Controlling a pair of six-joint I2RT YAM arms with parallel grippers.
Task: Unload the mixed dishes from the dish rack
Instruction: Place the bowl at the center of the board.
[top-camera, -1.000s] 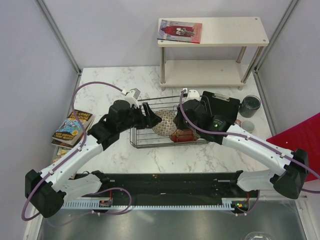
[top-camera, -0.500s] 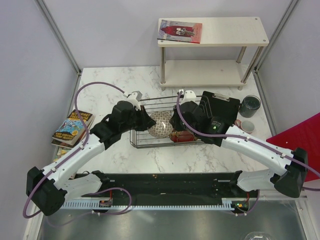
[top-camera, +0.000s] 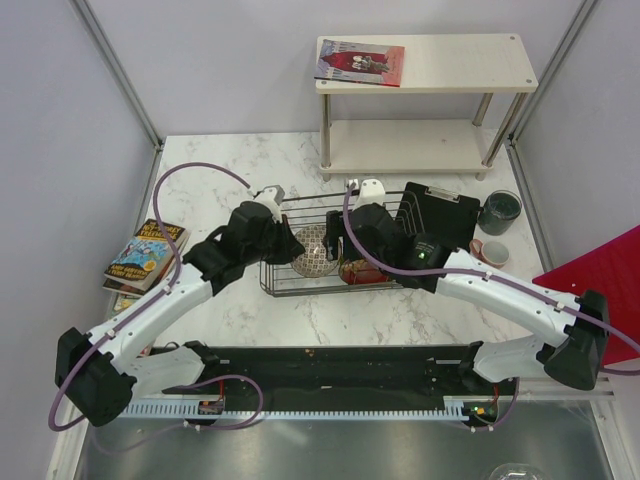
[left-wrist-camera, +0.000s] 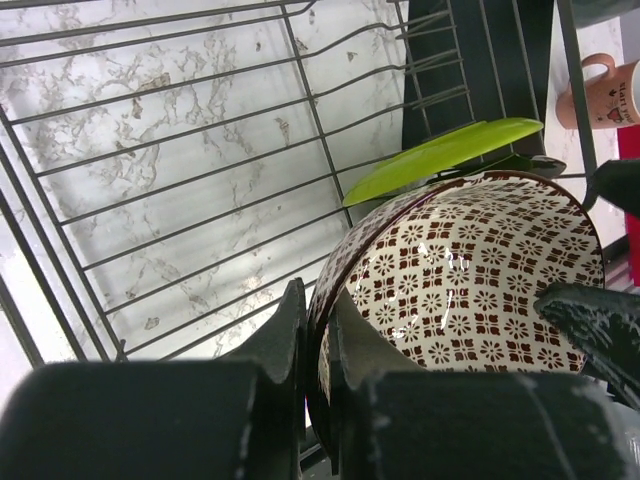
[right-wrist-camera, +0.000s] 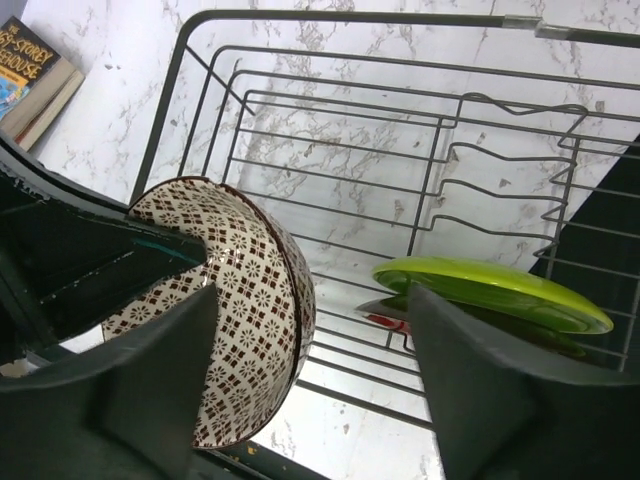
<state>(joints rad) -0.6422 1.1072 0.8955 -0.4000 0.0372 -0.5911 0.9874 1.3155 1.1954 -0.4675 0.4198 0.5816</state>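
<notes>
Most of the floor of the rectangular dark wire dish rack (right-wrist-camera: 350, 18) was left bare and could be reached from above. Above one side was the brown-patterned small bowl (right-wrist-camera: 250, 290), held on edge and clamped by the left gripper (left-wrist-camera: 315, 310). A gap was left between it and the tilted lime-green round plate (right-wrist-camera: 490, 290), with upright wire dividers (right-wrist-camera: 452, 152) by the plate

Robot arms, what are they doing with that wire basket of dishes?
They are emptying the dish rack. The left gripper is pinched shut on the rim of the patterned bowl above the rack. The right gripper hangs open over the rack, near the lime-green plate, holding nothing. A dark cup and a pink cup stand out on the table to the right.
</notes>
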